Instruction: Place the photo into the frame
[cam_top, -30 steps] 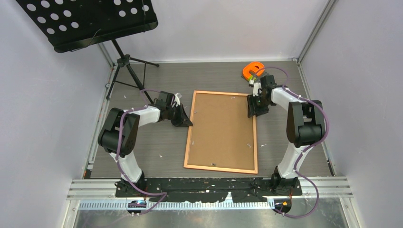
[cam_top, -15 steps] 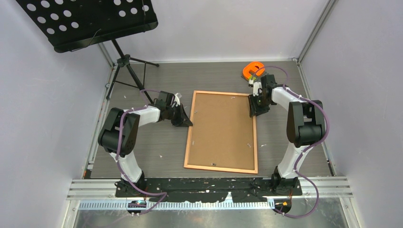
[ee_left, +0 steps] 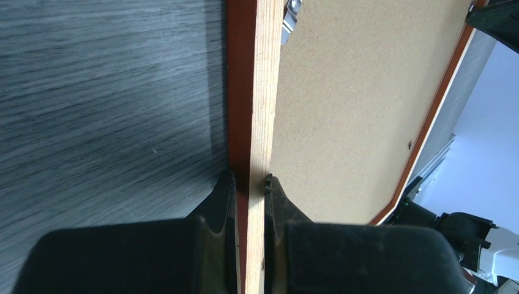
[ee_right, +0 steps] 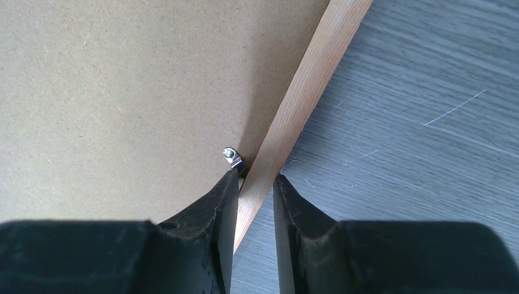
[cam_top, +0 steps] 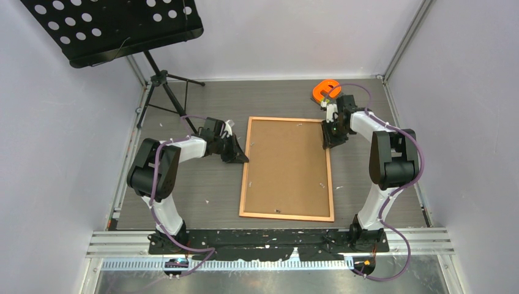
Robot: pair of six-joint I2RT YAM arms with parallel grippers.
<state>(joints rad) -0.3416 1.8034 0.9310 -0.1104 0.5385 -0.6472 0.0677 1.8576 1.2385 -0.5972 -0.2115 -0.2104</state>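
Left gripper [ee_left: 248, 180] clamped on frame [cam_top: 286, 217] rail between its 2 fingers. Right gripper [ee_right: 254, 176] narrow, astride opposite rail; firm grip cannot tell.

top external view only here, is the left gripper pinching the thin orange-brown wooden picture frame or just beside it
observer: Left wrist view shows the left gripper with one finger on each side of the thin orange-brown wooden picture frame's left rail, closed on it.
operator: and the right one
observer: The right gripper straddles the right rail; whether it presses the wood, I cannot tell.
operator: anything near its fingers
observer: A small silver metal tab on the plain brown backing board, just ahead of its board-side finger.
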